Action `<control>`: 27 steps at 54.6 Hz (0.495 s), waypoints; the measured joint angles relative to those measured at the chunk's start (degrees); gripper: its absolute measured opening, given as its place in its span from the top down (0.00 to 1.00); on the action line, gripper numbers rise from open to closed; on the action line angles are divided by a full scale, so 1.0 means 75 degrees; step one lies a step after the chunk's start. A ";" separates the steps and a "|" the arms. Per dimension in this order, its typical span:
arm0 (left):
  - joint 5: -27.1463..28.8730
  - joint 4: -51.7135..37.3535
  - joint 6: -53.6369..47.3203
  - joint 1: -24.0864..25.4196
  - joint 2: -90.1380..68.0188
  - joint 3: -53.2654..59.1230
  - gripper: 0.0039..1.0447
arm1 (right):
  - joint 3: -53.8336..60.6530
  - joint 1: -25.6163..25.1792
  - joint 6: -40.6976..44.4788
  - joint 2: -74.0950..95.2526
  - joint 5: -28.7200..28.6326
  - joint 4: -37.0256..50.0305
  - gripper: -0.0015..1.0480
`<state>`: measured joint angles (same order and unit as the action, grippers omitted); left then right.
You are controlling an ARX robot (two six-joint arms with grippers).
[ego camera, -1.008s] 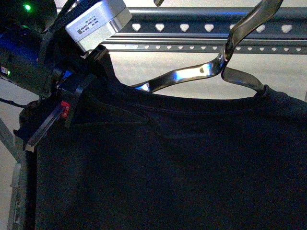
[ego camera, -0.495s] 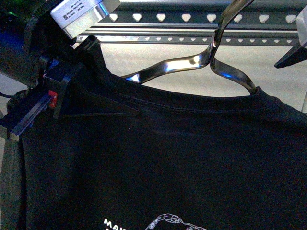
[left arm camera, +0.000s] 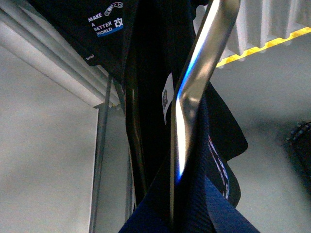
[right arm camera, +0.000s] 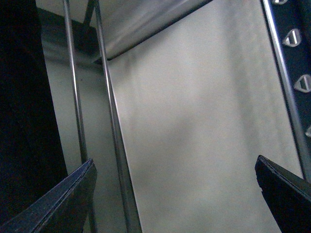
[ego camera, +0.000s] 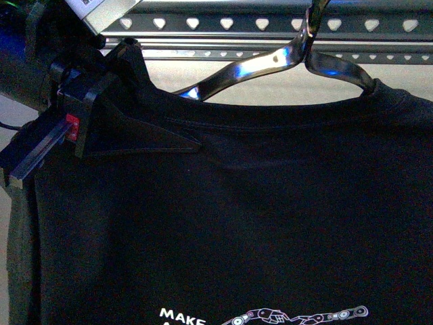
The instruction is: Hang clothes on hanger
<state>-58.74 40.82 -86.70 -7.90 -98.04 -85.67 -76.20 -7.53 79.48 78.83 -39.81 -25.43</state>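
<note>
One black T-shirt (ego camera: 237, 223), one shiny chrome coat hanger (ego camera: 264, 64), and just one grey rack (ego camera: 210, 26), two heart-holed rails (ego camera: 203, 46) of it showing up front. Two grippers as well, fwiw: left gripper (ego camera: 145, 101) and right gripper (right arm camera: 177, 194).

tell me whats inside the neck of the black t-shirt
A shiny chrome coat hanger: both arms slope down into the T-shirt collar. Its shoulder ends are covered by the cloth, and its hook top is cut off by the picture's edge.
</note>
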 joint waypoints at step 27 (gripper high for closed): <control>-0.0032 -0.0239 0.0017 -0.0117 0.0032 0.0026 0.94 | 0.0959 0.0396 0.0440 -0.0612 0.0277 -0.1230 0.07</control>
<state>-58.98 39.03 -86.56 -8.78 -97.80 -85.47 -69.01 -4.56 82.78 74.24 -37.74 -34.65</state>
